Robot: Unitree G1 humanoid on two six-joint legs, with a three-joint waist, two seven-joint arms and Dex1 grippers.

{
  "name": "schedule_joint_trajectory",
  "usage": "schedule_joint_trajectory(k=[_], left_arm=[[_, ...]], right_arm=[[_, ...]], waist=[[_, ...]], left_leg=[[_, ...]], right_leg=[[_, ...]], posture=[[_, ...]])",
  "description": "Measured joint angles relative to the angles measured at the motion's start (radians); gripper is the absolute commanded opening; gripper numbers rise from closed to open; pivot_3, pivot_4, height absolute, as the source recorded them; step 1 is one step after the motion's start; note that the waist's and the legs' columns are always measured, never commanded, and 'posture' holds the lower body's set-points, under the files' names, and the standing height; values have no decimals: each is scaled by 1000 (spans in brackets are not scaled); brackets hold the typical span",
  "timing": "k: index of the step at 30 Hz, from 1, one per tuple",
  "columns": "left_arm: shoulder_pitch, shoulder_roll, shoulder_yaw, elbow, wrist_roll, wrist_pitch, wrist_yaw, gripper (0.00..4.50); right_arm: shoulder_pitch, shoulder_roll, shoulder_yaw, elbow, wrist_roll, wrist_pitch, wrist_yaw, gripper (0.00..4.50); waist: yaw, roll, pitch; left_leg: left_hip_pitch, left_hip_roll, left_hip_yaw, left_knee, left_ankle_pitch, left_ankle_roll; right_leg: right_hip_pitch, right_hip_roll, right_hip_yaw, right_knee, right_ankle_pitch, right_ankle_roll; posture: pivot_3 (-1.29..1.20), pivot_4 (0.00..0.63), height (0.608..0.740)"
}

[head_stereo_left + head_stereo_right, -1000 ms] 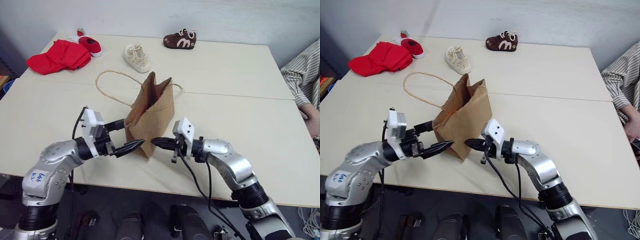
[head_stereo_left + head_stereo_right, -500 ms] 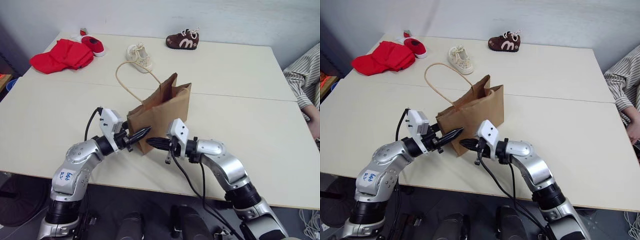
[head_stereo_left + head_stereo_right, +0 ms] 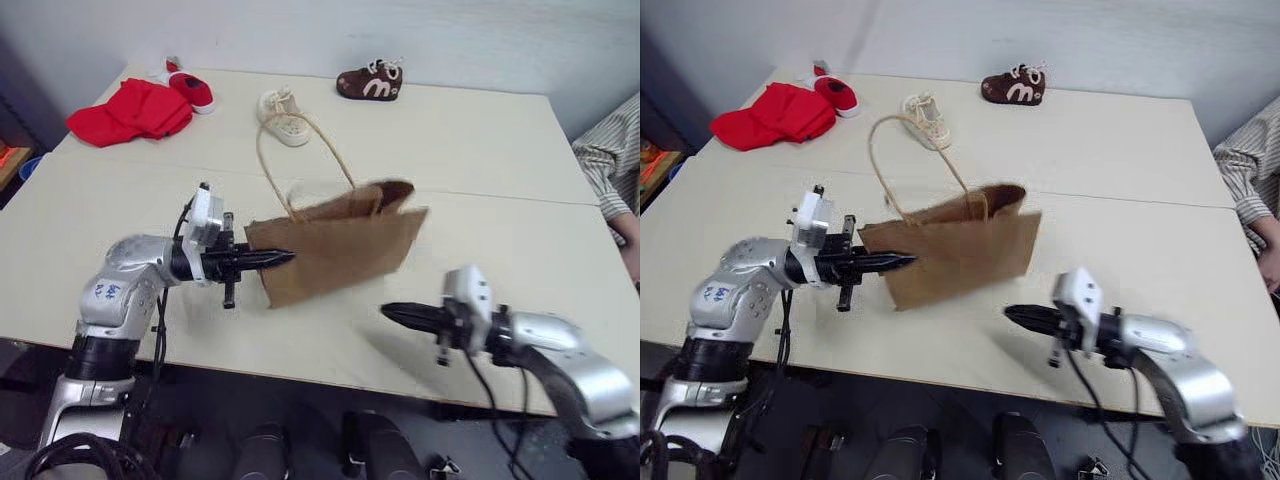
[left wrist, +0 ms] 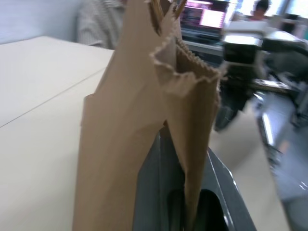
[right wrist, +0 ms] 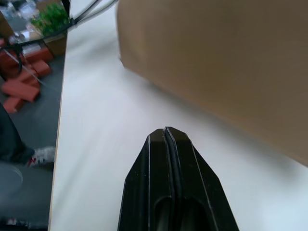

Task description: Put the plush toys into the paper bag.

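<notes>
The paper bag [image 3: 340, 243] is plain brown kraft, matte and creased, with a pinked, saw-toothed rim and a thin looped tan cord handle [image 3: 300, 160] standing up in an arc above it. It hangs above the middle of the pale, smooth bench [image 3: 480, 150], tipped with its broad face toward the front edge. The left gripper [image 3: 272, 258], level and pointing toward the bench's right side, has its black tapered fingers [image 4: 159, 192] pinched together on the bag's edge at the end nearer the left side; in the left wrist view a fold of paper runs down between them. The right gripper [image 3: 392, 311] is over the bench near the front edge, apart from the bag, its glossy black pointed fingers [image 5: 166, 159] pressed flat against each other with nothing between. Along the far edge lie a crumpled red cloth heap [image 3: 130, 108] at the left corner, a small red shoe [image 3: 190, 89] touching it, a cream laced shoe [image 3: 280, 104] and a brown shoe [image 3: 370, 80] with white trim. A person's striped sleeve [image 3: 610, 150] is at the right edge.
</notes>
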Motion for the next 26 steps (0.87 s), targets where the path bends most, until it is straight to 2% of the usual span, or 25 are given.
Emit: schedule_joint_trajectory(k=[2,6,8,11,15,21,22,26], left_arm=[[-13,23,-16,103,39,-58,-80,16],[-76,14,-29,236,83,-156,-171,16],[-99,13,-38,274,110,-182,-171,434],[-105,13,-36,281,136,-204,-149,1188],[-78,61,14,252,136,-197,-104,2427],[159,210,176,166,156,-213,-1,4377],[197,222,194,152,167,-222,21,4500],[329,245,291,95,167,-240,74,4500]], right_arm=[[64,-50,-89,10,2,-20,34,0],[101,-60,-193,33,23,-42,51,0],[106,-58,-197,48,32,-48,54,0],[97,-28,-200,53,91,-11,42,591],[81,-18,-199,56,110,-12,30,1957],[22,-14,-199,126,84,-90,42,4125],[9,-19,-197,144,74,-109,51,4434],[-51,-59,-182,205,44,-168,100,4476]], waist=[[2,0,0],[-1,-1,0],[-1,-1,0],[-3,-1,0],[-6,-1,0],[-9,0,0],[-7,0,0],[0,0,0]], left_leg=[[0,0,0,1,0,0],[0,0,0,4,0,0],[0,1,0,4,0,0],[0,1,0,5,0,0],[-1,2,-1,6,0,0],[0,2,-1,4,-1,1],[0,2,-1,5,-1,1],[-1,1,-1,6,-2,3]], right_leg=[[0,0,0,0,0,0],[0,1,0,3,0,0],[0,1,0,3,0,0],[0,0,0,7,0,0],[0,0,1,7,0,0],[0,-1,1,5,0,0],[0,-1,1,4,0,0],[0,-3,1,3,0,0]], posture=[[0,150,740],[0,150,740],[0,150,740],[0,150,740],[0,150,740],[0,150,740],[0,150,740],[0,150,740]])
